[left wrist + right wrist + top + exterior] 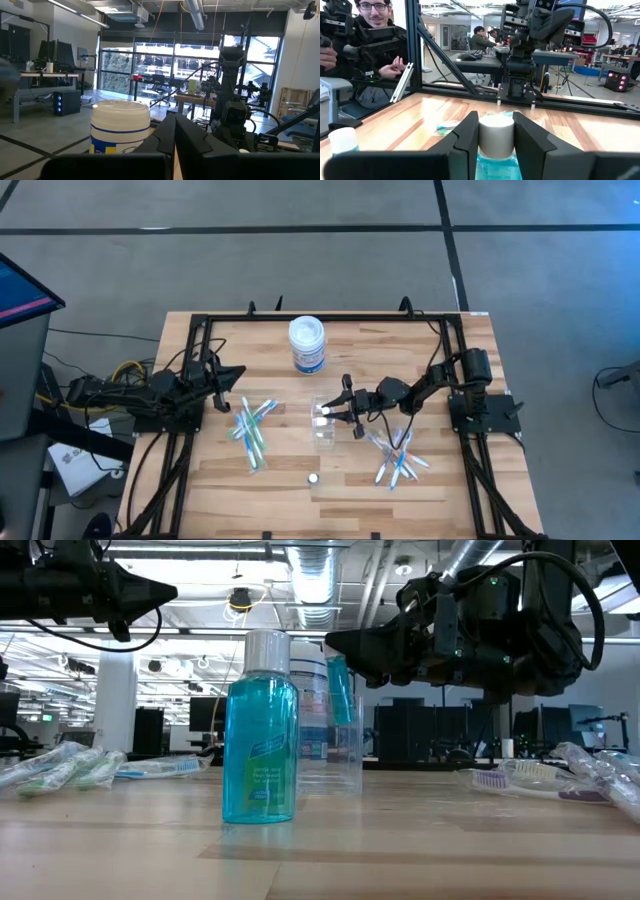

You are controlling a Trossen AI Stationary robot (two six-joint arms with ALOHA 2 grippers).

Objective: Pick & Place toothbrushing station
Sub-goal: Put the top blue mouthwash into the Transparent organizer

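My right gripper (335,412) reaches in from the table's right and is shut on a small blue white-capped tube (340,690), held over the clear plastic cup (325,432) that stands at mid-table (335,760). A second blue white-capped bottle (313,477) stands upright near the front edge (260,730). Toothbrushes lie in a left pile (252,425) and a right pile (398,455). My left gripper (240,372) waits shut at the table's left, raised (175,132). My right gripper pinches the tube's white cap (496,137) between its two fingers. The fingers lie level and come from the table's right. The blue body (341,695) hangs below them, slightly tilted, clear of the table, its lower end near the cup's rim.
A white round jar with a blue label (307,345) stands at the back middle, ahead of my left gripper (120,127). A black frame rail (330,318) borders the tabletop. A person (370,30) sits beyond the table's left side.
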